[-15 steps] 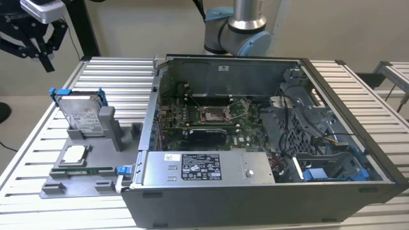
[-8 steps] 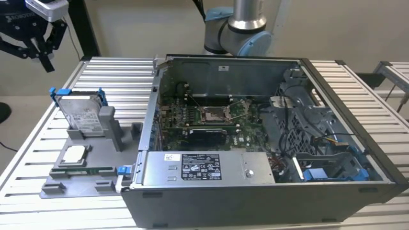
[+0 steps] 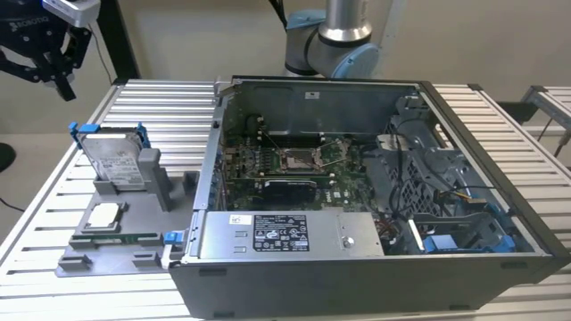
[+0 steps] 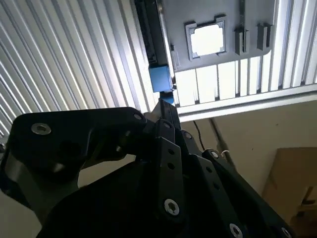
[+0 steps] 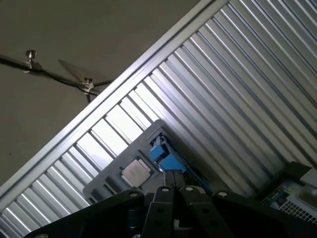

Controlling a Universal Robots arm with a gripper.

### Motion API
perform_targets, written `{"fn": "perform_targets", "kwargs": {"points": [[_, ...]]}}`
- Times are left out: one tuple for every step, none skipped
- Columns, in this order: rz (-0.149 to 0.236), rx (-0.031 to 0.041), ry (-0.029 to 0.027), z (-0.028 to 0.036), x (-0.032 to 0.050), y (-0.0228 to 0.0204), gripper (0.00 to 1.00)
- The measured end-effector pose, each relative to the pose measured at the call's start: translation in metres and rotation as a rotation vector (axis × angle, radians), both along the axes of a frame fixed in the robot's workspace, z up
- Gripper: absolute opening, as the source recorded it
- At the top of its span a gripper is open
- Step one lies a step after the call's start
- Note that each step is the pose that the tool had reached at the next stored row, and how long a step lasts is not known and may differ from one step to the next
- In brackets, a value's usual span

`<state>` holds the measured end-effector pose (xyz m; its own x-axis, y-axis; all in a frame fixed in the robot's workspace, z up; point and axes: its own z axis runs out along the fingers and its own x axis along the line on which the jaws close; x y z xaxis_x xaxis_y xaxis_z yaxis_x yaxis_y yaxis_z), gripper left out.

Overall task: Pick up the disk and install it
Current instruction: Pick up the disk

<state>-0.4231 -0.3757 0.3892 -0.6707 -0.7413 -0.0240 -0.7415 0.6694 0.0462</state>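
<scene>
Disk (image 3: pixel 114 157): not yet picked up. You have the slatted table (image 3: pixel 53 200) bearing the open computer case (image 3: pixel 375 267). At the exterior view's left of the case, the grey fixture (image 3: pixel 125 247) holds the disk upright. Your gripper (image 3: pixel 63 83) hangs well above it, fingers together, carrying nothing. By my judgement, both pickup and install remain.

Surface notes.

- The counter (image 3: pixel 152 107): ribbed metal slats, bright and semi-gloss, with strong glare in both wrist views.
- The disk (image 3: pixel 114 159): silver-grey metal with a dull sheen and a white paper label.
- Its bracket (image 3: pixel 82 127): smooth bright blue plastic.
- The holder (image 3: pixel 134 241): grey plastic, matt.
- The chip (image 3: pixel 105 215): silver metal lid, reflective.
- The computer case (image 3: pixel 357 281): grey sheet metal, matt outside, barer and shinier inside.
- The circuit board (image 3: pixel 267 160): green, lacquered.
- The pincer (image 5: pixel 173 176): matt black with bright metal screw heads.
- The arm (image 3: pixel 344 17): polished metal tube.
</scene>
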Motion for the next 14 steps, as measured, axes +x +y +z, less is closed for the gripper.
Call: {"fn": "perform_targets", "kwargs": {"points": [[0.015, 0.0000, 0.0000, 0.0000, 0.0000, 0.0000, 0.00], [0.031, 0.0001, -0.0001, 0.0000, 0.0000, 0.0000, 0.00], [0.046, 0.0000, -0.0001, 0.0000, 0.0000, 0.0000, 0.00], [0.063, 0.0000, -0.0001, 0.0000, 0.0000, 0.0000, 0.00], [0.080, 0.0000, -0.0003, 0.0000, 0.0000, 0.0000, 0.00], [0.097, 0.0001, -0.0006, 0.0000, 0.0000, 0.0000, 0.00], [0.116, 0.0000, -0.0010, 0.0000, 0.0000, 0.0000, 0.00], [0.134, 0.0000, -0.0013, 0.0000, 0.0000, 0.0000, 0.00], [0.152, 0.0000, -0.0017, 0.0000, 0.0000, -0.0001, 0.00], [0.171, 0.0000, -0.0018, -0.0001, 0.0000, 0.0000, 0.00], [0.190, 0.0000, -0.0018, 0.0000, 0.0001, 0.0000, 0.00], [0.207, 0.0000, -0.0018, 0.0000, 0.0000, 0.0000, 0.00], [0.225, 0.0000, -0.0019, -0.0001, 0.0000, 0.0000, 0.00], [0.243, 0.0000, -0.0019, -0.0001, 0.0000, 0.0000, 0.00]]}}
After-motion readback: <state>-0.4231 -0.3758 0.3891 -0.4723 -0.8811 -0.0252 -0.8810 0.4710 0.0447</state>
